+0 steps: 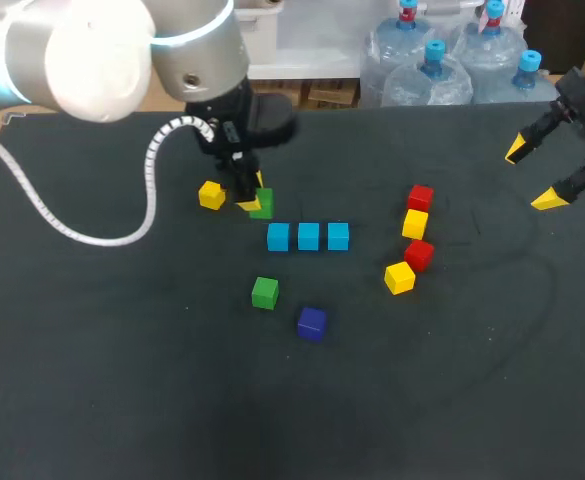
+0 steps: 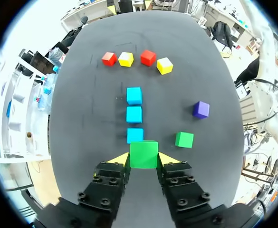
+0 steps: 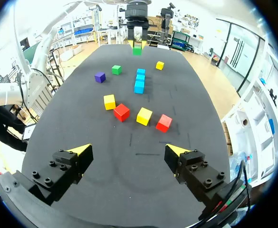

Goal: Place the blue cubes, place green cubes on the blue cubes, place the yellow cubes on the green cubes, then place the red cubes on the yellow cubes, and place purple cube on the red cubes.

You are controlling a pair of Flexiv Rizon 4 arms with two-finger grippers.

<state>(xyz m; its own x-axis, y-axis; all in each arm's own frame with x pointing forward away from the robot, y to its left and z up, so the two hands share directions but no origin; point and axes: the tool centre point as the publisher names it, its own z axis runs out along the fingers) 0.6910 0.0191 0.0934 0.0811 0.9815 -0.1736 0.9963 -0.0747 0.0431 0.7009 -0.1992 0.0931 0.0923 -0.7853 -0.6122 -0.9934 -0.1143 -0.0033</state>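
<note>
Left pincer [image 2: 144, 160] gripping green cube [image 2: 144, 153], right pincer [image 3: 128, 151] spread

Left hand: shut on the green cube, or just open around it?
Shut on it. In the left wrist view, the left hand has both yellow fingertips pressed against opposite sides of the green cube.

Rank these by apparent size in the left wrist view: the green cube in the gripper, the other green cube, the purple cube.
1. The held green cube, in the left gripper: largest, but it is nearest the camera.
2. The loose green cube and the purple cube: nearly alike, so I do not rank them.
</note>
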